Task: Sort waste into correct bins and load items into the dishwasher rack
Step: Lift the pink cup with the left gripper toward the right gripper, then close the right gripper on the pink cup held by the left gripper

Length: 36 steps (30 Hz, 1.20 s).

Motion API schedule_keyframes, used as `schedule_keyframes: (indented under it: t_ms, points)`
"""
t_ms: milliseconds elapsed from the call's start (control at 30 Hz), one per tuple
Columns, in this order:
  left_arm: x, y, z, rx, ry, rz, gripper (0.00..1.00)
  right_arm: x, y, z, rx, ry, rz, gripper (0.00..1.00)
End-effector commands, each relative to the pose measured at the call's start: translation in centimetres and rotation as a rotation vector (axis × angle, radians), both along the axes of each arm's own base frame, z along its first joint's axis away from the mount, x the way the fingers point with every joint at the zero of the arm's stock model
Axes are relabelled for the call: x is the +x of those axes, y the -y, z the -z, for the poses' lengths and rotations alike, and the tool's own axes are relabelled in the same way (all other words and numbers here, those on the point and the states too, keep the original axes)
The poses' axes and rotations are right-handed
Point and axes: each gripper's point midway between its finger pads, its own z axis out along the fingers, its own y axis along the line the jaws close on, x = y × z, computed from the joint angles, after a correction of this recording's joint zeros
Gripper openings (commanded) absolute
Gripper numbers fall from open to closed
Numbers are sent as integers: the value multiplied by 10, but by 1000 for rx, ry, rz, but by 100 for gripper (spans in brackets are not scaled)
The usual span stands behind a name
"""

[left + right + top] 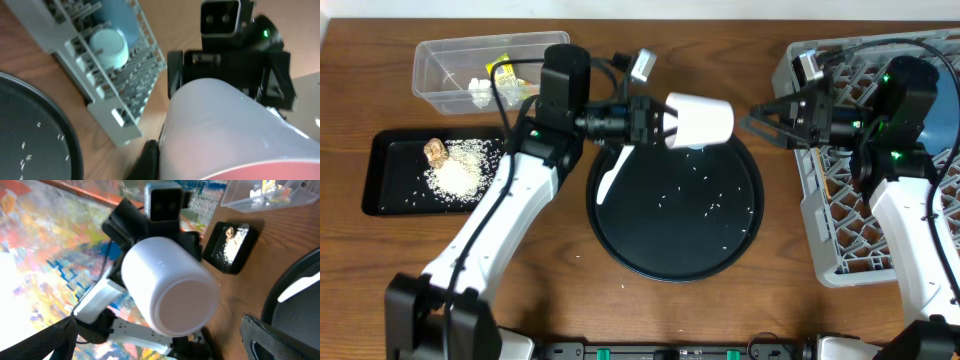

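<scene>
Overhead, smooth cylindrical cup [702, 119], latticed grey rack [835, 205]

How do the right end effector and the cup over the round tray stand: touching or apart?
Apart. The overhead view shows a strip of table between the open right end effector and the cup.

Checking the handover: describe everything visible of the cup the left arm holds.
The cup looks white, smooth, probably plastic, round with a flat base. It hangs sideways over the round black tray, base toward the right pincer. The left pincer is clamped on its other end; nothing else touches it.
</scene>
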Motion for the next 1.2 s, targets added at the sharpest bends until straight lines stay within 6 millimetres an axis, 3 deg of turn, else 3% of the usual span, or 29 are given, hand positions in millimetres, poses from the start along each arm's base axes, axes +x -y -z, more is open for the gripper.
schedule_keyframes:
  t_ms: [0, 200, 667, 867, 1167]
  points:
    - [-3, 9, -16, -53, -70, 35, 6, -3, -10, -3, 16, -143, -31, 99]
    - [-5, 20, -31, -95, -50, 45, 6, 0, -11, -2, 16, -192, -8, 99]
    - [5, 25, -24, -81, -73, -13, 6, 3, -12, -2, 29, -318, 9, 99]
    - [13, 27, -18, -75, -79, -43, 6, 5, -13, -14, 44, -356, 8, 99]
    - [0, 45, -33, -117, -47, -2, 6, 4, -21, -20, 48, -363, -2, 99]
